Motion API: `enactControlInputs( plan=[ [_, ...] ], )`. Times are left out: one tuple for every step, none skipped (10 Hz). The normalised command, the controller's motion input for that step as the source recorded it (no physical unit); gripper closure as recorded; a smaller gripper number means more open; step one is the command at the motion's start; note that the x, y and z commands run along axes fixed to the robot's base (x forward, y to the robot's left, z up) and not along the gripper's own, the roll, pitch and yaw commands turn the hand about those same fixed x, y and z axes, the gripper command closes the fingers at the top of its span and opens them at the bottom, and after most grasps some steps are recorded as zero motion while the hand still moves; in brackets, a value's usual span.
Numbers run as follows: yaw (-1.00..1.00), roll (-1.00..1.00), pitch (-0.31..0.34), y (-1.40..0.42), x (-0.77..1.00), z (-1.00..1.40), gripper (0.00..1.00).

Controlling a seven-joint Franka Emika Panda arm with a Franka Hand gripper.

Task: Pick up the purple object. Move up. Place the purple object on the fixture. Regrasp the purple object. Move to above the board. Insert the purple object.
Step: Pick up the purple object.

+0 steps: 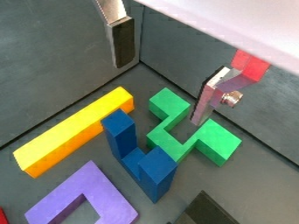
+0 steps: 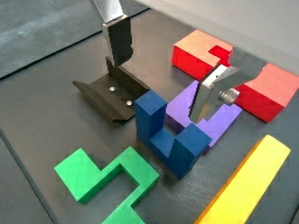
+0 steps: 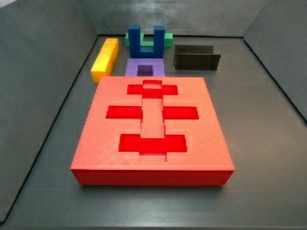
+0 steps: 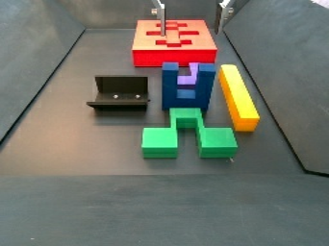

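The purple object [image 1: 76, 201] [image 2: 181, 105] lies flat on the floor between the board [image 3: 108, 153] [image 4: 144, 40] and an upright blue U-shaped block [image 2: 163, 131]. In both side views only part of the purple object [image 3: 145, 68] [image 4: 188, 88] shows. The fixture [image 2: 111, 94] [image 3: 196, 58] [image 4: 122, 93] stands beside those blocks with nothing on it. My gripper [image 1: 163, 68] [image 2: 163, 68] hangs high over this group, open, nothing between its fingers [image 1: 121, 44]. In a side view only the fingertips show, at the gripper [image 4: 193, 8].
A long yellow bar [image 1: 76, 131] [image 4: 238, 96] lies on the far side of the blue block [image 4: 171, 82] from the fixture. A green zigzag block [image 1: 187, 127] [image 4: 187, 135] sits beyond the blue one. Dark walls enclose the floor.
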Motion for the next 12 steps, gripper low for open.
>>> enactControlInputs(
  plan=[
    [0.00, 0.00, -0.014, 0.00, 0.00, 0.00, 0.00],
    [0.00, 0.00, 0.000, -0.03, 0.00, -0.02, 0.00],
    [0.00, 0.04, 0.000, -0.20, 0.05, -0.06, 0.00],
    [0.00, 0.18, 0.000, -0.60, 0.23, 0.00, 0.00],
    [0.03, 0.25, 0.023, -0.72, 0.32, -0.01, 0.00],
    [0.03, 0.25, 0.000, -0.74, 0.31, -0.08, 0.00],
    [0.03, 0.24, 0.000, -0.76, 0.29, -0.11, 0.00],
    [0.04, 0.21, 0.000, -0.73, 0.25, -0.14, 0.00],
    [0.02, 0.17, -0.001, -0.68, 0.24, -0.15, 0.00],
    [0.00, 0.06, -0.056, -0.57, 0.21, -0.25, 0.00],
    [0.00, 0.00, -0.134, -0.48, 0.22, -0.33, 0.00],
    [-0.11, -0.05, -0.206, -0.34, 0.29, -0.50, 0.00]
  ],
)
